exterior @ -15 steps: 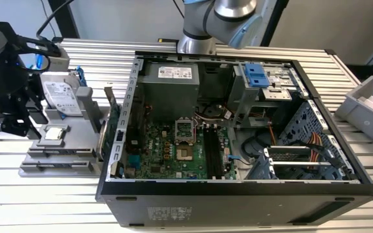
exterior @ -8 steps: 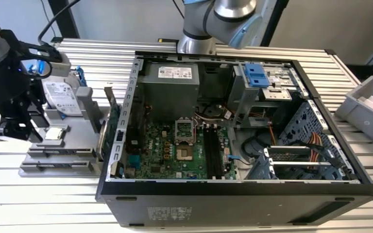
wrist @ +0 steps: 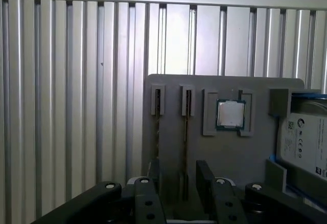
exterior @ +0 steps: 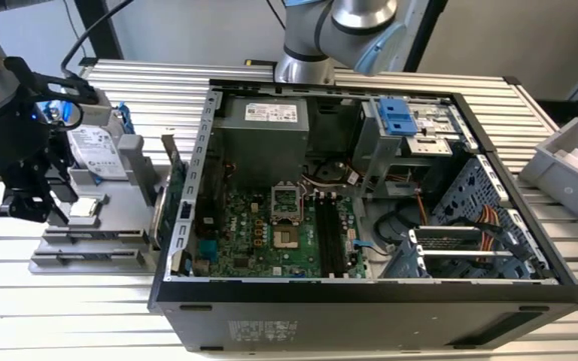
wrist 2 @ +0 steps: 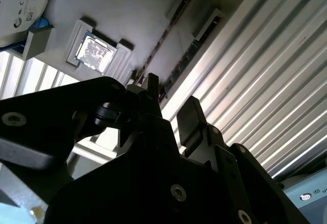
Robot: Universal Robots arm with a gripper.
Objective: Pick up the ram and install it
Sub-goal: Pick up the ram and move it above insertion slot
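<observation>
A: Where's the black gripper (wrist: 178, 168)?
B: Nine o'clock from the open black computer case (exterior: 369, 316), over the grey holder tray (wrist: 245, 152), fingers apart.
A: The thin dark-green ram (wrist: 185, 142)?
B: On edge in a tray slot (nine-to-three in the exterior view); the first wrist view lines it up with their gap.

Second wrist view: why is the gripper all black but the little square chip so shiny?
In the second wrist view the gripper is backlit and close, so it shows as a dark shape, while the chip catches light and glares white; in the first wrist view the same chip looks evenly lit.
</observation>
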